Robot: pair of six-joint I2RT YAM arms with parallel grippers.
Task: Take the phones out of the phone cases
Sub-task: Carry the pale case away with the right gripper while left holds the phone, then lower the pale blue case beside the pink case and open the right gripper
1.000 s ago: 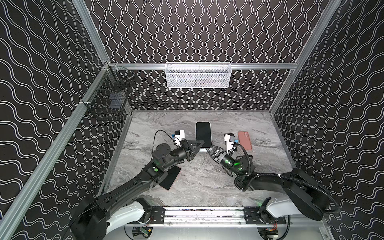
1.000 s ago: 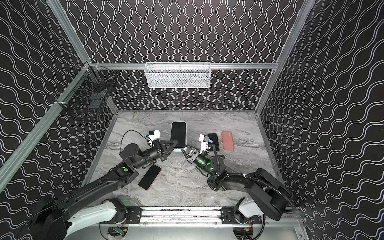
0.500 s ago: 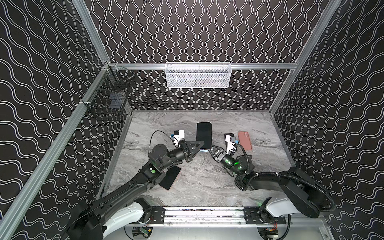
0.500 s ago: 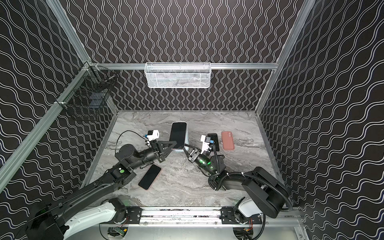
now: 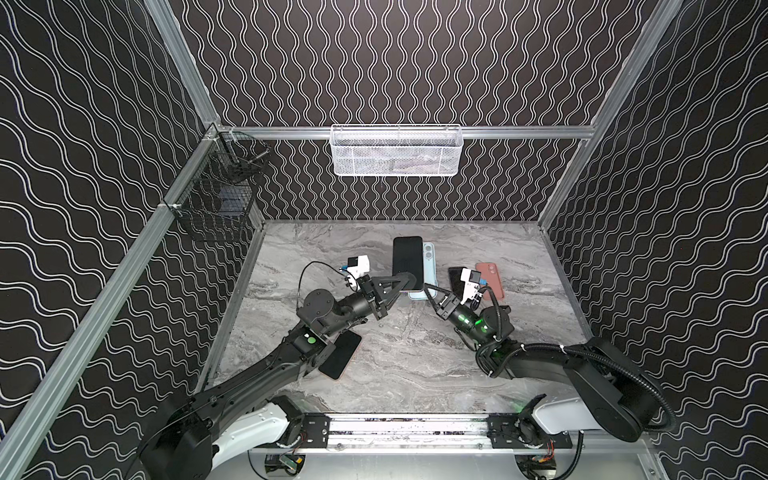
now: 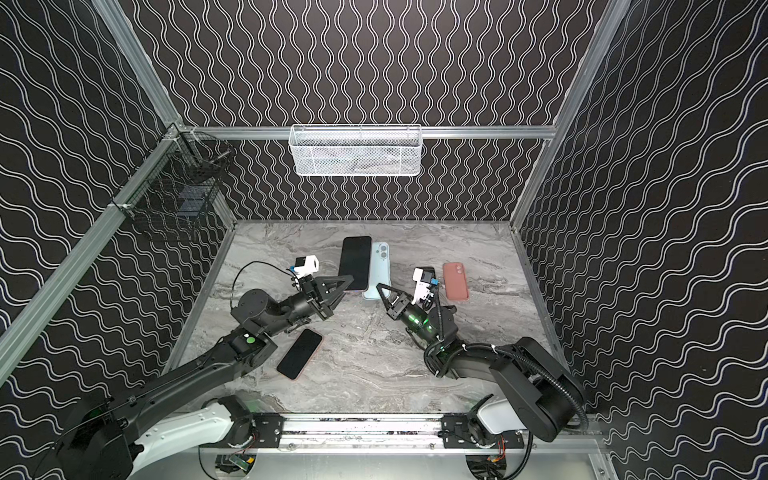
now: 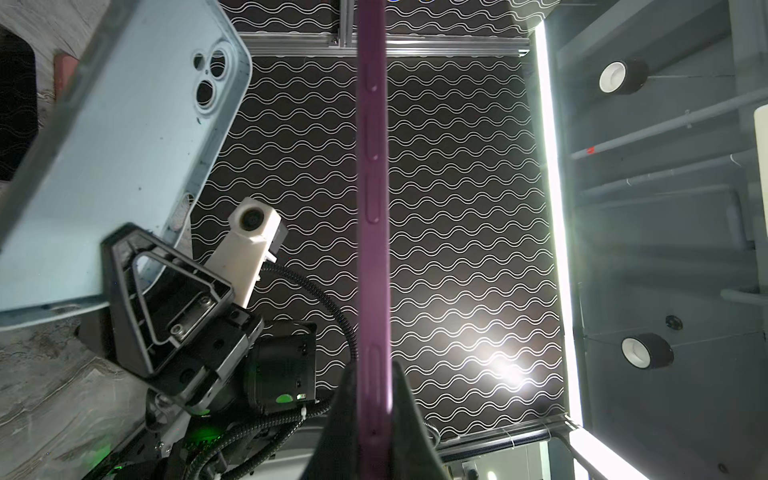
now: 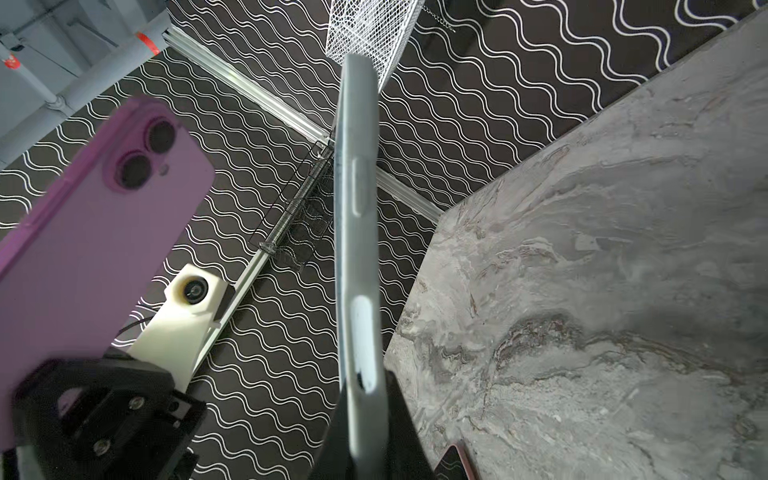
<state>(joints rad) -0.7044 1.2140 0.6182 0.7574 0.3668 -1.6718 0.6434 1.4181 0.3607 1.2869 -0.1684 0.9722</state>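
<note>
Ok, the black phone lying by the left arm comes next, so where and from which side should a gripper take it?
Probably the black phone is best pinched across its two long edges near the middle, from straight above. It lies flat, screen up, on the table, so only its thin edges can be pinched, and bare table shows along both.
</note>
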